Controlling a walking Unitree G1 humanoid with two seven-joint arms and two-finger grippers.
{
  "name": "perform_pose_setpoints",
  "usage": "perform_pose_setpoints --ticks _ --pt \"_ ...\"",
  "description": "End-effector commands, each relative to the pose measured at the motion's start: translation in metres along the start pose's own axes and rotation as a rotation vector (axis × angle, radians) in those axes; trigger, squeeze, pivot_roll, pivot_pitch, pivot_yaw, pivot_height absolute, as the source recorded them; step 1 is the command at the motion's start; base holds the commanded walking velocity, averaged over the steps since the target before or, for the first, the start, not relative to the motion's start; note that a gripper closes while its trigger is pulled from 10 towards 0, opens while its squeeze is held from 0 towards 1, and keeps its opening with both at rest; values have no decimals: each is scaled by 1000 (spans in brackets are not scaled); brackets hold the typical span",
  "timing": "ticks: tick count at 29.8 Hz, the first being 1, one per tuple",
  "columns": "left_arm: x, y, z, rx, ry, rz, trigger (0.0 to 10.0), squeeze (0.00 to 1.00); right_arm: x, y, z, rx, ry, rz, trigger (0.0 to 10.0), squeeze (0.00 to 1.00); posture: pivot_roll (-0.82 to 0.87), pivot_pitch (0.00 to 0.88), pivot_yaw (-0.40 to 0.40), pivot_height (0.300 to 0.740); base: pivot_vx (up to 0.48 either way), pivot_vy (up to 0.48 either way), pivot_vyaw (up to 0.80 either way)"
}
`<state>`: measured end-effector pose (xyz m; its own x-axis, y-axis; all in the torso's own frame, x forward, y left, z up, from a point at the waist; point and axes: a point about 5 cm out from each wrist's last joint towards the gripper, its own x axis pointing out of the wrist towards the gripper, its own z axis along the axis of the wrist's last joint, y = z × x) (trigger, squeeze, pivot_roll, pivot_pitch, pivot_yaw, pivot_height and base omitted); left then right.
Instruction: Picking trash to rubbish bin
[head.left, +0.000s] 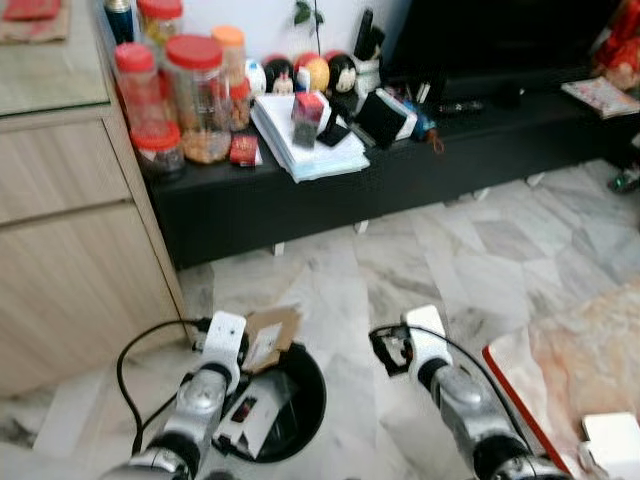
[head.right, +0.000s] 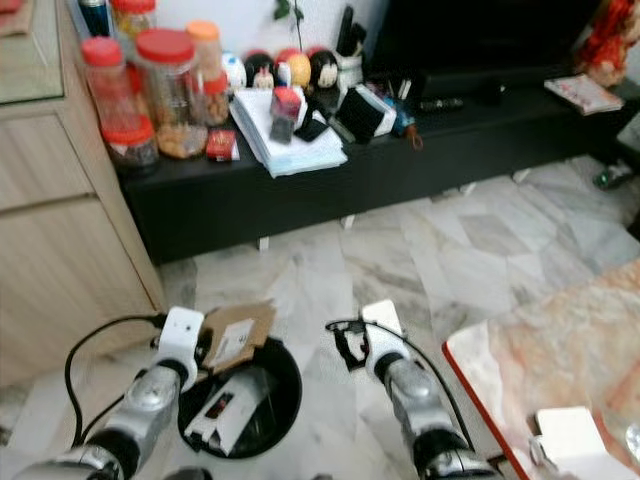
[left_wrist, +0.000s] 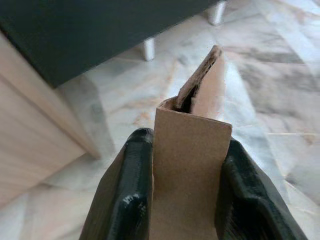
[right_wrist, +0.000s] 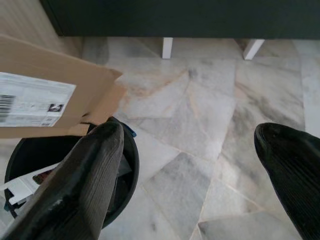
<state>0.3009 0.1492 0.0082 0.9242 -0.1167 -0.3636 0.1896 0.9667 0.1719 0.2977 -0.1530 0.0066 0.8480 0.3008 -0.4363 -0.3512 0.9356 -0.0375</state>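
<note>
Pinching flattened brown labelled cardboard (head.left: 270, 338) above the black bin (head.left: 305, 400), left gripper (left_wrist: 186, 185); right gripper (right_wrist: 190, 175), at 3 o'clock, gapes empty.

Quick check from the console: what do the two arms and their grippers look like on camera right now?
Both arms are silver metal cylinders ending in white wrist housings. The left gripper and right gripper each carry two long black jaws, glossy and rounded on the left, finely ribbed on the right. A black cable loops beside the left arm, and another runs along the right.

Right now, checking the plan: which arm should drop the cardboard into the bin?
Left. Its tool is shut on the cardboard piece above the black bin; the right tool is open, empty, beside it.
</note>
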Motion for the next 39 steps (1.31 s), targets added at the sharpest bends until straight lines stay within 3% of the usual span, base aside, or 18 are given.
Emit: perform_pose_setpoints --ticks 1,10,15,18,25,37,38,39 --pt "0 -9 -6 21 58 -53 10000 0 -4 -5 -7 -16 41 1 10000 0 64 167 -185 740 0 0 0" --pt "6 -18 0 65 97 -95 10000 0 -7 5 -13 10 106 55 10000 0 41 172 -190 740 0 0 0" --pt "7 -26 1 132 114 -130 10000 0 -7 13 -12 43 103 71 10000 0 34 175 -191 740 0 0 0" --pt "6 -22 -2 170 131 -109 10000 0 -6 17 -8 38 104 84 10000 0 31 177 -192 740 0 0 0" --pt "6 -7 -6 129 172 -32 10000 0 -7 23 -1 37 100 108 10000 0 32 185 -199 740 0 0 0" --pt "6 -12 -5 137 174 -38 10000 0 -12 25 5 34 93 123 10000 0 22 196 -206 740 0 0 0" --pt "6 -13 -6 130 176 -37 10000 165 -13 26 5 33 91 127 10000 0 23 196 -205 740 0 0 0" --pt "5 -13 -7 119 178 -33 10000 710 -13 27 6 30 91 131 10000 0 23 197 -206 740 0 0 0"
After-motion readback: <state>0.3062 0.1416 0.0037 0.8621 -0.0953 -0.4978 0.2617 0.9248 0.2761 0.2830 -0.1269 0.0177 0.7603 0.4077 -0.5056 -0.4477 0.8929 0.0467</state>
